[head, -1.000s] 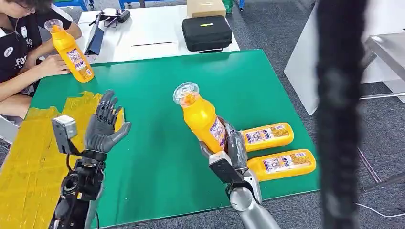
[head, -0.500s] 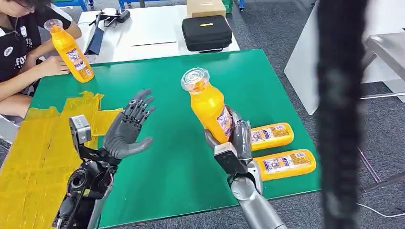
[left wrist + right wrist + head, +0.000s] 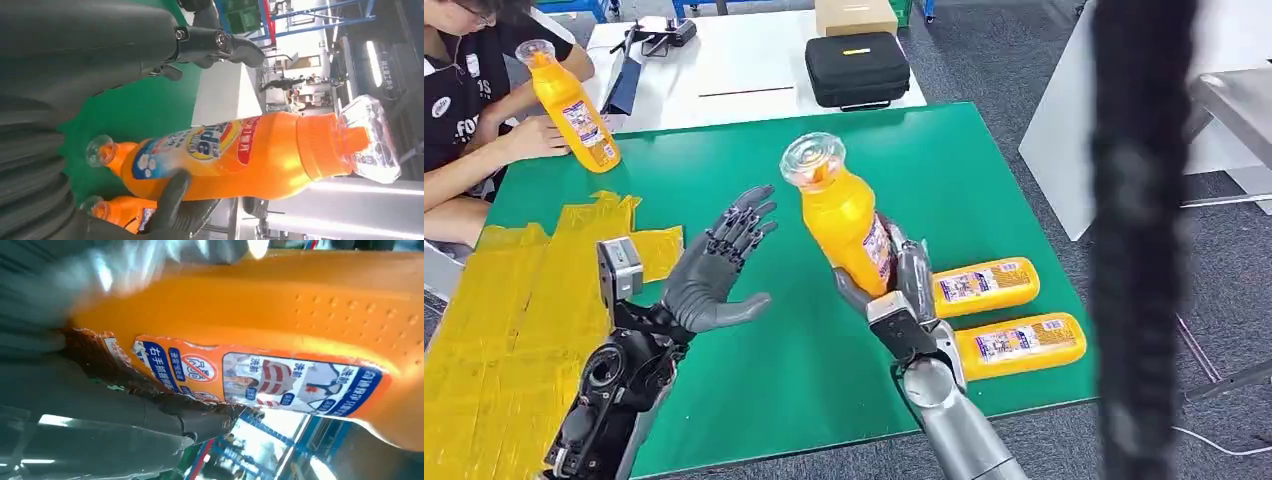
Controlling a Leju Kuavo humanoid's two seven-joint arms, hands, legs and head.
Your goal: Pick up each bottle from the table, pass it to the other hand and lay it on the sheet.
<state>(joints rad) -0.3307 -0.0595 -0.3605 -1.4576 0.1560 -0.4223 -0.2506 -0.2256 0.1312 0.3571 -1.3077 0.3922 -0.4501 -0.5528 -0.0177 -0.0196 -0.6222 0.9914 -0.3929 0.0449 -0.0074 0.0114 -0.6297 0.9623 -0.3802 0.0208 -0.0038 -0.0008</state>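
Observation:
My right hand (image 3: 902,290) grips an orange bottle (image 3: 844,225) with a clear cap around its lower body and holds it upright above the green table (image 3: 754,190). My left hand (image 3: 714,275) is raised with its fingers spread and its palm facing the bottle, a short gap away. In the left wrist view the held bottle (image 3: 240,155) lies just beyond my left hand (image 3: 90,45). The right wrist view has the bottle's label (image 3: 280,382) close up. Two more orange bottles (image 3: 984,285) (image 3: 1019,345) lie on the table to the right. The yellow sheet (image 3: 514,300) covers the table's left part.
A person (image 3: 474,90) sits at the far left corner with a hand by another upright orange bottle (image 3: 572,105). A black case (image 3: 857,68) rests on the white table behind. A dark blurred vertical object (image 3: 1139,240) crosses the right of the head view.
My right hand lifted the bottle and carried it slightly left. My left hand swung up and right from over the yellow sheet, narrowing the gap to the bottle.

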